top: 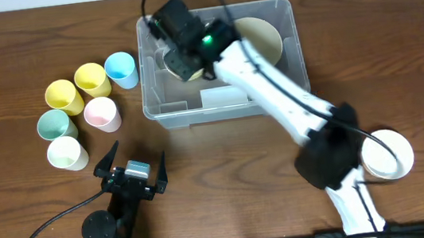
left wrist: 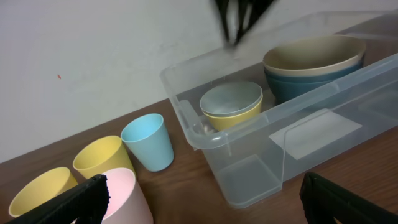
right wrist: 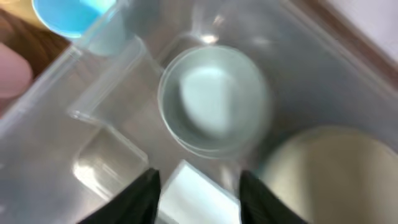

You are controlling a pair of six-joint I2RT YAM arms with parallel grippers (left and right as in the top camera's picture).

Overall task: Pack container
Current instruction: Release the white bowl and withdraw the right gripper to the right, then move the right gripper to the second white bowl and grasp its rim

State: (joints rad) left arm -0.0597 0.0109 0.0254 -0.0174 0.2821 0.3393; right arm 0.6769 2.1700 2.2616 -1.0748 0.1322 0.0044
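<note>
Container [top: 164, 108] holds bowls [top: 263, 37] under the parted right claw [right wrist: 198, 179].

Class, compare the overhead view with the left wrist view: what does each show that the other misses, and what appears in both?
Overhead only: a white bowl on the table right of the container, plus a green cup and a white cup. Left wrist only: a blue bowl nested under the cream bowl. Both: the container, the blue cup, the pink cup and two yellow cups.
</note>
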